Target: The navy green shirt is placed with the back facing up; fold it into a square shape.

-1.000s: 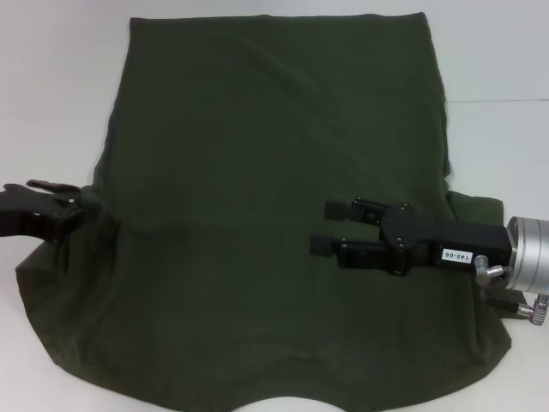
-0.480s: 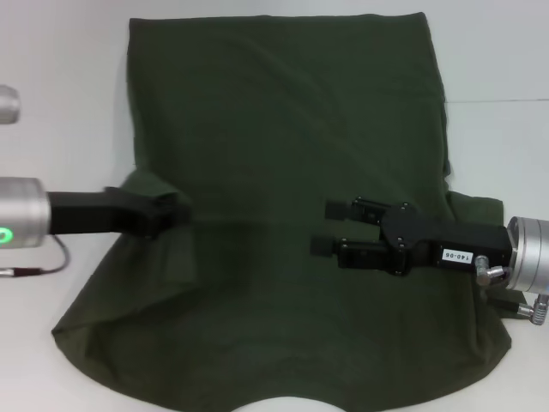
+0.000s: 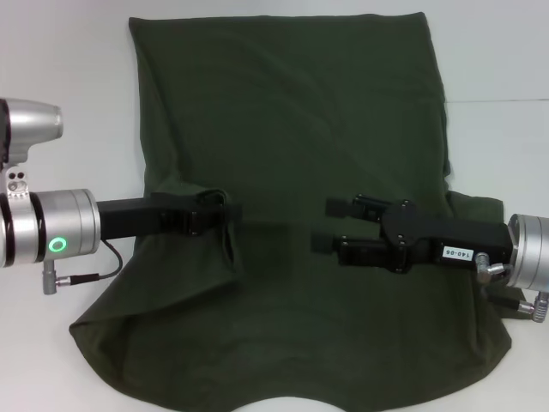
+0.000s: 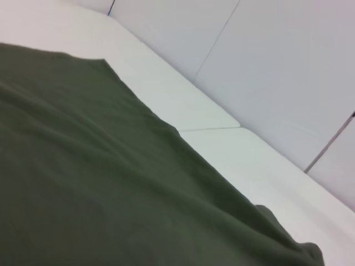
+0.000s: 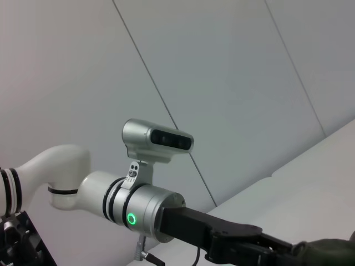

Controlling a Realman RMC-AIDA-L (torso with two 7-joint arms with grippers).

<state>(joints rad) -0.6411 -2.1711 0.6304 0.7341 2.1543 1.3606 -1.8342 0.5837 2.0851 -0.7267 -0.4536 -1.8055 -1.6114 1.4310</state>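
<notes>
olive shirt (image 3: 292, 129) lies flat; left gripper (image 3: 225, 209) opens to release its side edge over the middle, right gripper (image 3: 324, 226) hovers spread.

White bench (image 3: 60, 51) and pale panelled wall (image 5: 233, 83)

We see a plain white bench whose bare surface shows along its left edge, its right edge and its far corners, with a thin seam line (image 3: 497, 100) running across it near the right edge. Behind the bench, in the wrist views, we see a light wall of flat panels divided by thin dark joints.
</notes>
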